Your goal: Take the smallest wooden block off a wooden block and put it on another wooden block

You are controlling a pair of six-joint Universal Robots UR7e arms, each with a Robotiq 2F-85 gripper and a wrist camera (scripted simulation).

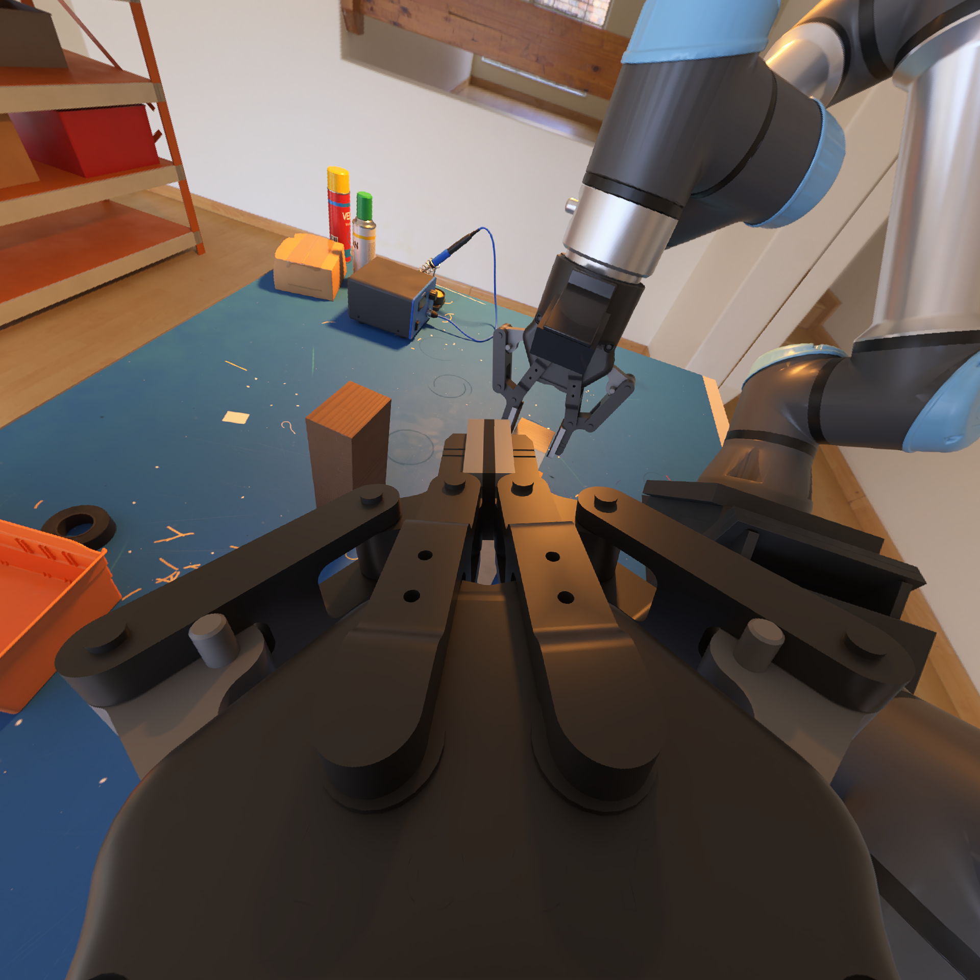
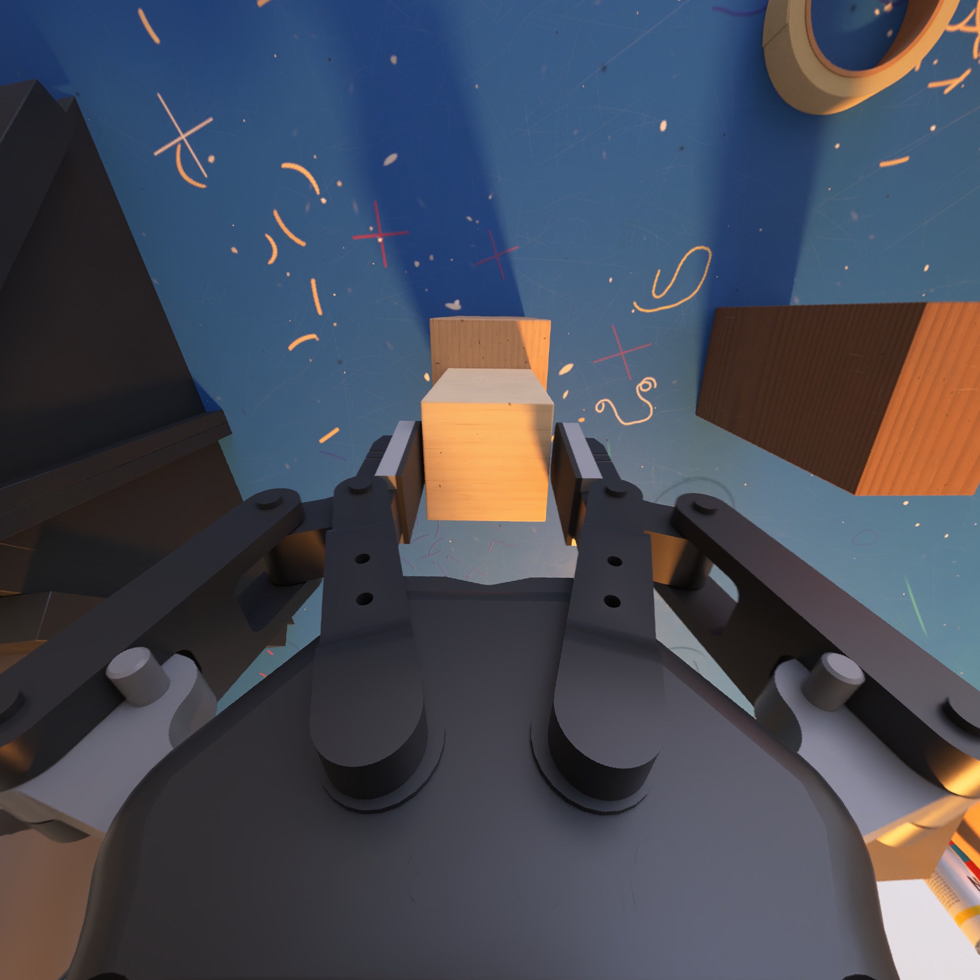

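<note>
The smallest wooden block, pale and cube-like, sits between my right gripper's pads, which stand open on its two sides. Beyond it is a second pale wooden block on the blue mat; I cannot tell whether the two touch. A tall dark brown wooden block stands to the right, and it also shows in the left wrist view. My left gripper is shut and empty, hovering near the right gripper and the pale block.
A black vise-like fixture stands left of the right gripper. A tape roll lies further off. An orange tray, a black ring, a soldering station, a cardboard box and spray cans sit around the mat.
</note>
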